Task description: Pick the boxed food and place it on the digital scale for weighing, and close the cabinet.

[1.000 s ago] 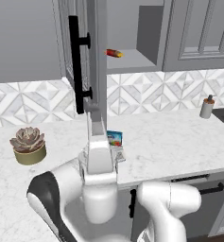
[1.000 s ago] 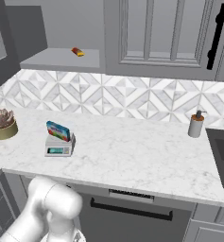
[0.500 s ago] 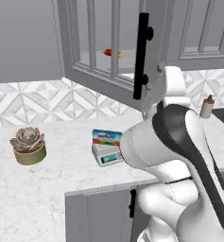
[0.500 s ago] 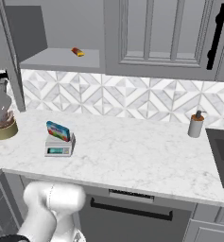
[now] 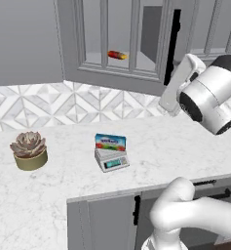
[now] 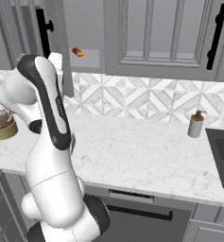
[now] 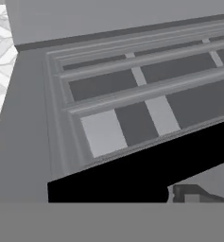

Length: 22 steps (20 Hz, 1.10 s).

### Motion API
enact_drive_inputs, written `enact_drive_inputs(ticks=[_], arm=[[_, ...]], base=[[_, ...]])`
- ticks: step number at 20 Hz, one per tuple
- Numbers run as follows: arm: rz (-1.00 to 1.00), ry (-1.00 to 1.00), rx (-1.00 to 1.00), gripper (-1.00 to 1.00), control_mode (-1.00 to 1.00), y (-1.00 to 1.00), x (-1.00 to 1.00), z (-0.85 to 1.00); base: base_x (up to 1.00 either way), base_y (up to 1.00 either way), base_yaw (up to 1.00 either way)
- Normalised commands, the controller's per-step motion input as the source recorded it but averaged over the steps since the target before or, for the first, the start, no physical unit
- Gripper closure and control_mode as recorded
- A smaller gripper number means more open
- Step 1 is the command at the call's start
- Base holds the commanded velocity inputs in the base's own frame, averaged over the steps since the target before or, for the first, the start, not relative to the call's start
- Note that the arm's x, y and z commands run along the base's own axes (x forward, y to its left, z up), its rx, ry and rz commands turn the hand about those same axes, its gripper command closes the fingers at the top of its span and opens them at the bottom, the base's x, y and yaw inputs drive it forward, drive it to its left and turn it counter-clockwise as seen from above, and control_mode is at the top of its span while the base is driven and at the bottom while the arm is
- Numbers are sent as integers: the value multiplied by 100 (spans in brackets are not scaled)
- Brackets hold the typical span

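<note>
The boxed food [image 5: 110, 142], blue with a white label, leans upright on the back of the digital scale [image 5: 112, 160] on the counter. The cabinet door [image 5: 122, 39], panelled and see-through, stands at a slight angle to its frame. Its black bar handle [image 5: 174, 44] also appears in the right base view [image 6: 43, 33] and crosses the hand view as the handle [image 7: 132, 177]. My gripper [image 5: 169, 97] is against the door just below the handle's lower end. Its fingers are hidden, so open or shut cannot be told.
A small red-and-yellow item [image 5: 118, 54] lies on the cabinet shelf behind the door. A potted succulent [image 5: 29, 149] sits left of the scale. A soap dispenser [image 6: 195, 125] and a sink [image 6: 222, 151] are to the right. My arm [image 6: 47, 118] hides the scale in the right base view.
The cabinet door has swung from wide open to nearly shut, with my arm sweeping round behind it. The box and scale have stayed put.
</note>
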Motion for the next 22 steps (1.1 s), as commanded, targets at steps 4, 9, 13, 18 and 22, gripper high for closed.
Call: enact_drive_inputs(ticks=[4,9,13,18,22], arm=[[0,69,0,-100,-100,8,100,-21],[0,60,0,-100,-100,27,100,-14],[-4,29,0,-100,-100,29,100,-6],[-15,5,-3,-100,-100,30,100,-8],[-17,0,0,-100,-100,11,100,-20]], base=[[0,0,0],[0,0,0],[0,0,0],[0,0,0],[0,0,0]])
